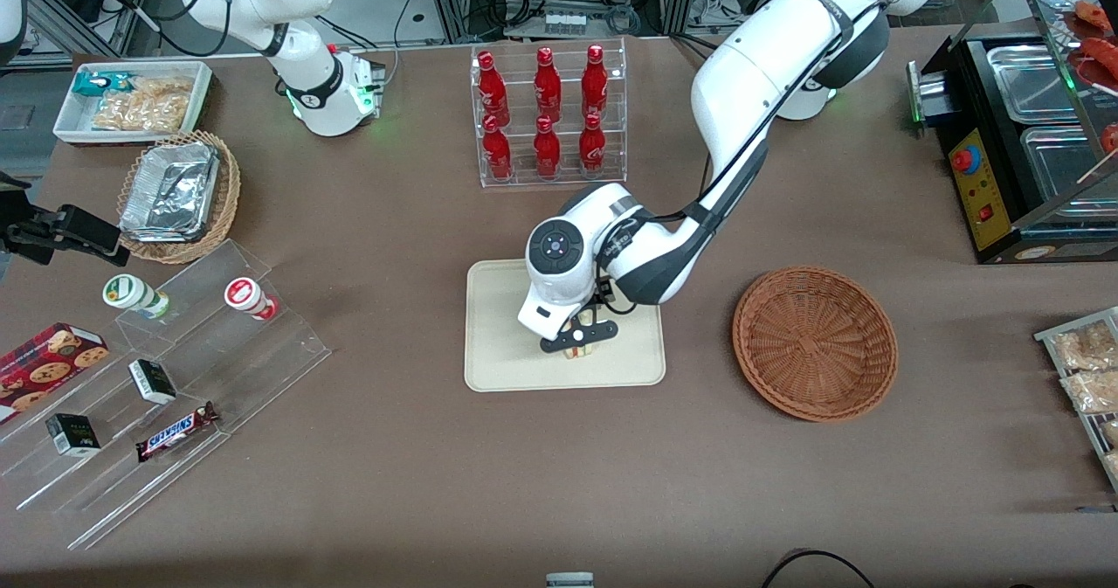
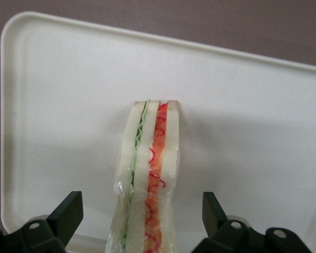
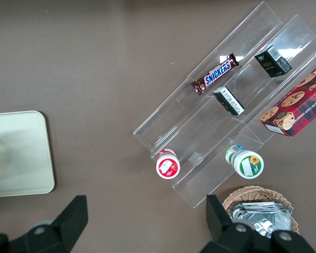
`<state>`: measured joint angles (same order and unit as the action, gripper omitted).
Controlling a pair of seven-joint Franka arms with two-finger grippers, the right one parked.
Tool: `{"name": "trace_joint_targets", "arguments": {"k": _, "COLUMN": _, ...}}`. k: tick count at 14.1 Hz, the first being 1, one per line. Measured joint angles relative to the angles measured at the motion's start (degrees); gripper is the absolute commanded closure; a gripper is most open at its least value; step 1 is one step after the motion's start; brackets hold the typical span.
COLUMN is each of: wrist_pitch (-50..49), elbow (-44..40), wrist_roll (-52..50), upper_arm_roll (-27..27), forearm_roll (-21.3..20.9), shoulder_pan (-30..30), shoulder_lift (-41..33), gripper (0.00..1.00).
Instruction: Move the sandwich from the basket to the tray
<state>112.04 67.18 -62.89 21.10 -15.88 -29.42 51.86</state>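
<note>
1. The sandwich (image 2: 147, 179), a small triangular wedge of white bread with red and pale green filling under clear wrap, stood on its edge on the tray (image 1: 498, 343), a flat rectangular cream tray with rounded corners and a low rim. In the front view only a small part of it showed under the gripper, on the half of the tray nearer to the front camera.

2. The left arm's gripper (image 2: 142, 221) hung low over the tray, directly above the sandwich. Its two black fingers (image 2: 68, 213) were spread wide, one on each side of the wedge, with a clear gap between each finger and the bread. It held nothing.

3. The round, shallow, reddish-brown wicker basket (image 1: 815, 342) lay well apart from the tray, toward the working arm's end of the table, and nothing was seen inside it.

4. In my judgement the placing was nearly finished, and the step in hand was to let go cleanly and retreat.

5. To do this well, the gripper should rise straight up and keep its fingers wide, so that no finger brushes the wrap. The wedge stood on a narrow edge, so a small side push could tip it over.

6. The arm should turn away only after the fingertips are above the top of the sandwich.

7. The acrylic rack of red bottles (image 1: 546, 116) stood farther from the front camera than the tray, so the rise should stay clear of it.
</note>
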Motion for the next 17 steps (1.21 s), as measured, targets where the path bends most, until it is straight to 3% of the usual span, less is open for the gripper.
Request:
{"name": "trace_joint_targets", "arguments": {"k": 5, "wrist_pitch": -2.9, "elbow": -1.4, "wrist_roll": 0.1, "upper_arm_roll": -0.7, "forearm_roll": -0.4, "shoulder_pan": 2.3, "shoulder_lift": -6.7, "gripper": 0.0}}
{"name": "trace_joint_targets", "arguments": {"k": 11, "wrist_pitch": -13.4, "elbow": 1.1, "wrist_roll": 7.0, "upper_arm_roll": -0.7, "forearm_roll": 2.4, "shoulder_pan": 12.1, "shoulder_lift": -19.7, "gripper": 0.0}}
{"name": "trace_joint_targets", "arguments": {"k": 17, "wrist_pitch": -28.4, "elbow": 5.8, "wrist_roll": 32.4, "upper_arm_roll": -1.1, "forearm_roll": 8.9, "shoulder_pan": 29.9, "shoulder_lift": -31.2, "gripper": 0.0}}
